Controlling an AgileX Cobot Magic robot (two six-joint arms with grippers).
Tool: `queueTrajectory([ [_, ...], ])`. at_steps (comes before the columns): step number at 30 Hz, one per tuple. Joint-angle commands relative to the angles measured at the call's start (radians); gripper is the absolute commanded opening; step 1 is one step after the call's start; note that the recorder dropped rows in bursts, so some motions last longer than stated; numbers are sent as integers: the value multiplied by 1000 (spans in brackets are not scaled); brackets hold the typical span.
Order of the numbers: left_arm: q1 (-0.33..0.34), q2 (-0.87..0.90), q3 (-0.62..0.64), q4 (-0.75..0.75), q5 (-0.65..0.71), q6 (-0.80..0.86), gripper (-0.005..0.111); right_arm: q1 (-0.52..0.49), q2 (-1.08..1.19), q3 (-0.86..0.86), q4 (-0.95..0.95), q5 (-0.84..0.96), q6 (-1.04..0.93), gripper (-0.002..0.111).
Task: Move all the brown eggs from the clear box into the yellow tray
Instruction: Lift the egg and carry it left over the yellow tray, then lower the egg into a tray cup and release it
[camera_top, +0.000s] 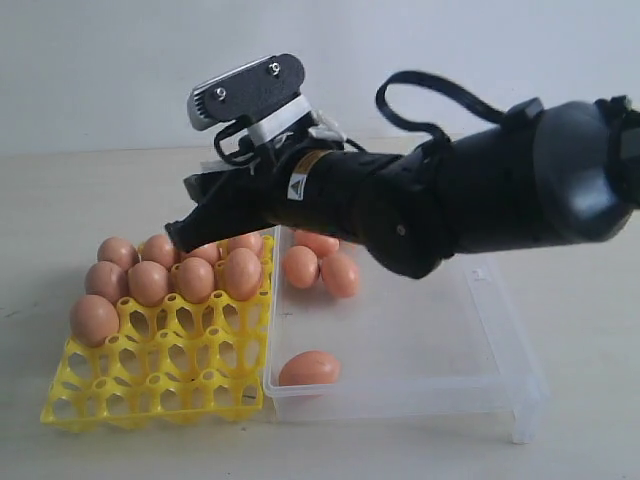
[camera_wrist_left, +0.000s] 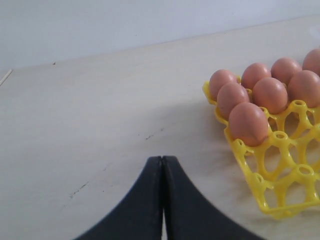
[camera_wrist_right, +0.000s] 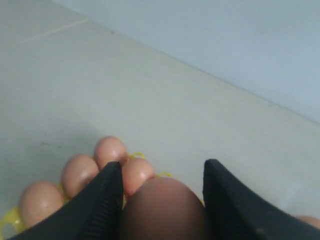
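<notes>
My right gripper is shut on a brown egg, which fills the gap between the two black fingers. In the exterior view this gripper hangs over the back rows of the yellow tray. Several brown eggs sit in the tray's far cups; its near rows hold none. The clear box lies to the right of the tray, with one egg at its near left corner and others at the back. My left gripper is shut and holds nothing, above bare table beside the tray.
The right arm's bulky black body stretches across above the clear box and hides part of its back. The pale tabletop stretches left of the tray. A light wall stands behind the table.
</notes>
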Motion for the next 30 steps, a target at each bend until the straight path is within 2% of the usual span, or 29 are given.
queueTrajectory([
  [1,-5,-6,-4,-3,-6,-6,0,50,11,28,8,-161,-8,0],
  [10,-5,-6,-4,-3,-6,-6,0,119,87,28,8,-292,-8,0],
  [15,-5,-6,-4,-3,-6,-6,0,119,119,11,6,-296,-12,0],
  [21,-5,-6,-4,-3,-6,-6,0,119,174,-22,6,-296,-106,0],
  [30,-5,-6,-4,-3,-6,-6,0,119,269,-94,-18,-298,-112,0],
])
